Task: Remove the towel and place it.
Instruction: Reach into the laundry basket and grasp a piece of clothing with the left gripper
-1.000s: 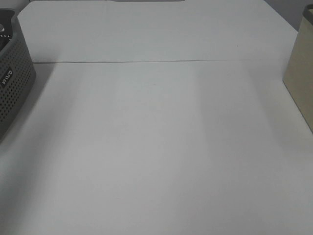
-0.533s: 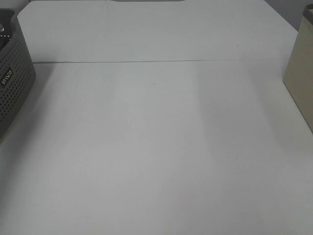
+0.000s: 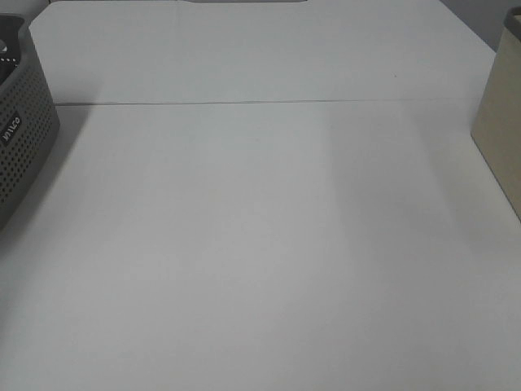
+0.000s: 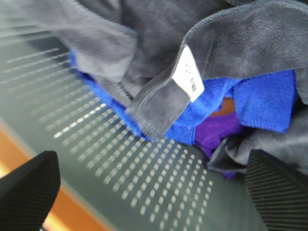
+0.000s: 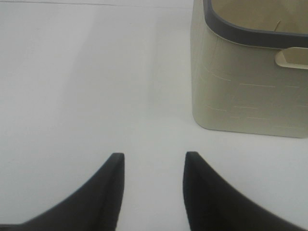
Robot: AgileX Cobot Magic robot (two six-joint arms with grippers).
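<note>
In the left wrist view the towel (image 4: 159, 33), dark charcoal terry cloth with a hemmed edge and a white label (image 4: 188, 79), lies crumpled inside the grey perforated basket (image 4: 144, 178). It rests on top of a blue cloth (image 4: 262, 98) and a purple cloth (image 4: 216, 130). My left gripper (image 4: 149, 161) hovers just short of the towel, open wide, its fingers (image 4: 29, 192) touching no cloth. Over the white table my right gripper (image 5: 153, 161) is open with nothing between its fingers. Neither gripper shows in the exterior high view.
The grey perforated basket (image 3: 20, 138) stands at the table's left edge. A beige basket (image 3: 501, 122) with a dark rim (image 5: 250, 31) stands at the right edge, just beyond my right gripper. White tabletop (image 3: 260, 244) lies between them.
</note>
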